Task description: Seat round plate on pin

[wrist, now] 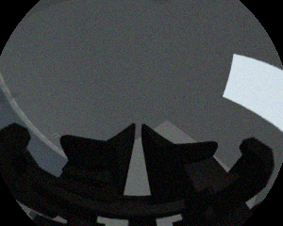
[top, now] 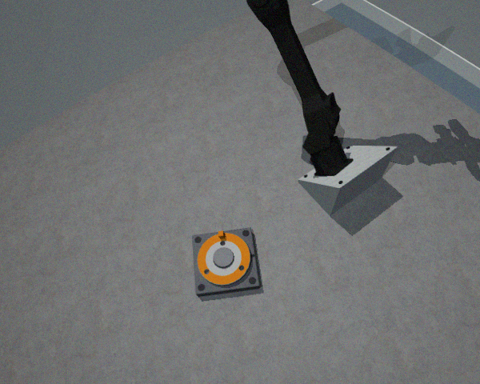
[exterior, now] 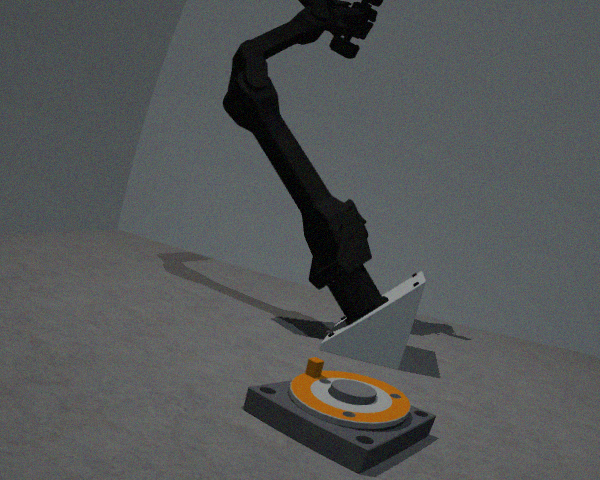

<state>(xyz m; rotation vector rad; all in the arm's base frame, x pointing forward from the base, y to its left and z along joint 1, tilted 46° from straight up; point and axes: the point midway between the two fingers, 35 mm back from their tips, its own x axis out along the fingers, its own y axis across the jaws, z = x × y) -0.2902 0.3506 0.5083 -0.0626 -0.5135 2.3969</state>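
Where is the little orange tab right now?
In the top view the small orange tab sticks up at the far edge of the round orange plate, on the square grey base, nearest the robot's mount.

The worktop [top: 108, 206] is a mottled grey, matte surface. Two things lie directly on it: a dark square base [top: 226, 289] near the middle, and a pale wedge-shaped block [top: 347, 188] set well apart from it, each casting a shadow.
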